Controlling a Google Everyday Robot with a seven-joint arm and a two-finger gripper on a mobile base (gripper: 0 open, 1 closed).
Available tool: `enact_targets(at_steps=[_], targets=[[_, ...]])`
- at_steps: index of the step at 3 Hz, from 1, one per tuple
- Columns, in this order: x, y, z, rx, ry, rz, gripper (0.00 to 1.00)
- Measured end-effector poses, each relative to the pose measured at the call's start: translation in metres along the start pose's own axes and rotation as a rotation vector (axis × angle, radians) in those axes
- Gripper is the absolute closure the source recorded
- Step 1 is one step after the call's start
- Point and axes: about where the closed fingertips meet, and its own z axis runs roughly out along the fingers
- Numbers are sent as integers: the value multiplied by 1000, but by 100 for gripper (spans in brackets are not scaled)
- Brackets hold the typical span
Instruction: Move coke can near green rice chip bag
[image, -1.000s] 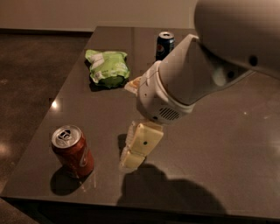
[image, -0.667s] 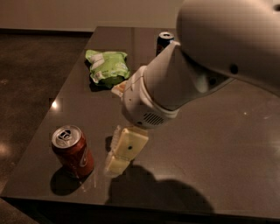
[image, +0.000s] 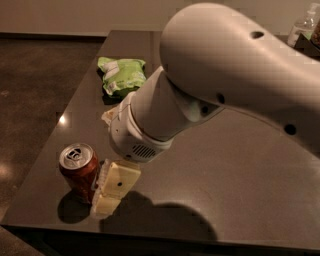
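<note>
The coke can (image: 78, 171), red with a silver top, stands upright near the front left corner of the dark table (image: 240, 170). My gripper (image: 107, 198) reaches down from the big white arm (image: 210, 80) and sits right beside the can's right side, touching or almost touching it. The green rice chip bag (image: 122, 75) lies at the back left of the table, well beyond the can and apart from the gripper.
A clear plastic bottle (image: 305, 25) stands at the far right back edge. The table's left and front edges run close to the can. The white arm covers much of the table's back middle.
The gripper has moved left across the table, from the middle to right beside the coke can. The arm now hides the dark can at the back. The coke can and bag have not moved.
</note>
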Motion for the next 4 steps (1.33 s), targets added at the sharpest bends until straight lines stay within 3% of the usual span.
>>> enact_targets(at_steps=[1, 2, 3, 4], targets=[[-4, 5, 15, -32, -3, -5, 0], [-10, 6, 24, -53, -5, -16, 17], [-15, 5, 31, -68, -7, -17, 40], [-20, -1, 29, -80, -13, -13, 70]])
